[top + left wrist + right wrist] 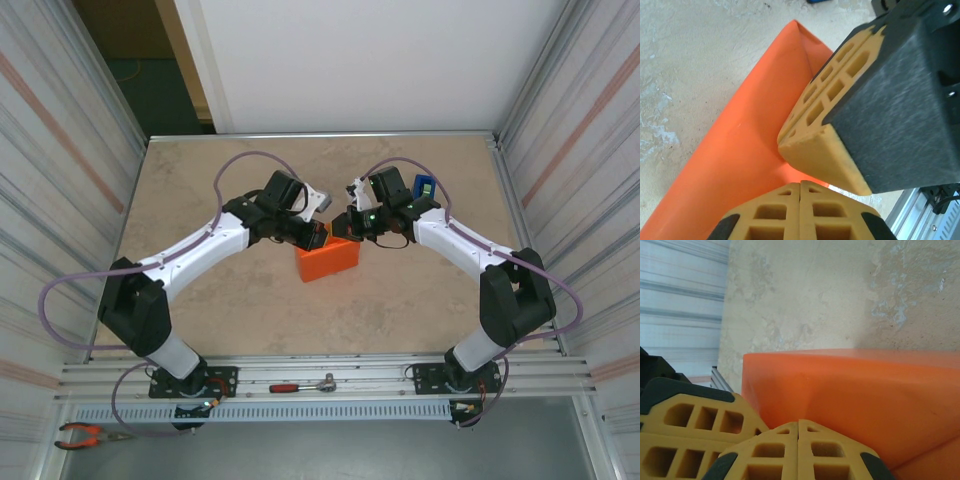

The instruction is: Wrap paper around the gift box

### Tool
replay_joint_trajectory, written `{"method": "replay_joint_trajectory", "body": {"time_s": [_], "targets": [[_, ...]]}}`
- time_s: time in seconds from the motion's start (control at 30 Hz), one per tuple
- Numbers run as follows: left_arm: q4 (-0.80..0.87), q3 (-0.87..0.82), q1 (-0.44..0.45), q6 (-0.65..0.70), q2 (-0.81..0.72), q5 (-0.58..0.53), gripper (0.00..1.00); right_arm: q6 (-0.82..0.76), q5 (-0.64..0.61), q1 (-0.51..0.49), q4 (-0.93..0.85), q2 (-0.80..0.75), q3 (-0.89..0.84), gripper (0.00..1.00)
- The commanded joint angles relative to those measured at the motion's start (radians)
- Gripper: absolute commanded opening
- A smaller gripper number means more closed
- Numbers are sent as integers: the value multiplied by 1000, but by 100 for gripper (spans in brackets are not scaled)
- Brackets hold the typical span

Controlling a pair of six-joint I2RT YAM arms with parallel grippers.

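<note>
Jaws closed on nothing, left gripper [318, 237] and right gripper [347, 228] meet atop the paper [330, 264], likely pinning its fold down.

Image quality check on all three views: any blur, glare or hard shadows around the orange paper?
Top external: even light, sharp, no glare on the paper, soft shadows on the table. Left wrist: paper strongly saturated, with a washed-out patch beside the right gripper. Right wrist: table texture crisp, the paper's edges slightly soft.
</note>
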State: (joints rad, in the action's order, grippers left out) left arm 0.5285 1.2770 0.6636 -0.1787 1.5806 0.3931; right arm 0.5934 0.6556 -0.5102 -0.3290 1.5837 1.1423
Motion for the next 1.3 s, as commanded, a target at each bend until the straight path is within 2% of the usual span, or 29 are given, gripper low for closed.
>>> {"method": "replay_joint_trajectory", "body": {"time_s": [0.0,0.27,0.4,0.43,0.57,0.73,0.87,1.0,1.1,1.27], "targets": [[18,-19,4,37,7,1,0,-4,-72,1,-143,40,-61,0],[15,-40,4,50,4,7,0,13,-43,14,-148,41,-17,0],[16,-48,4,56,5,3,0,40,29,80,-137,21,91,0],[16,-50,5,57,5,2,0,49,51,105,-130,10,116,3],[11,-60,4,63,6,-3,0,102,120,238,-72,-50,188,29],[8,-61,4,71,13,-2,0,164,149,449,-7,-86,114,50],[3,-68,5,77,15,1,0,257,181,645,147,-58,-35,57],[1,-68,3,83,19,2,0,284,156,762,179,22,-68,58],[1,-71,2,84,21,5,0,322,157,800,219,92,-66,58],[-6,-82,-3,91,28,13,0,343,158,801,277,178,-34,59]]}}
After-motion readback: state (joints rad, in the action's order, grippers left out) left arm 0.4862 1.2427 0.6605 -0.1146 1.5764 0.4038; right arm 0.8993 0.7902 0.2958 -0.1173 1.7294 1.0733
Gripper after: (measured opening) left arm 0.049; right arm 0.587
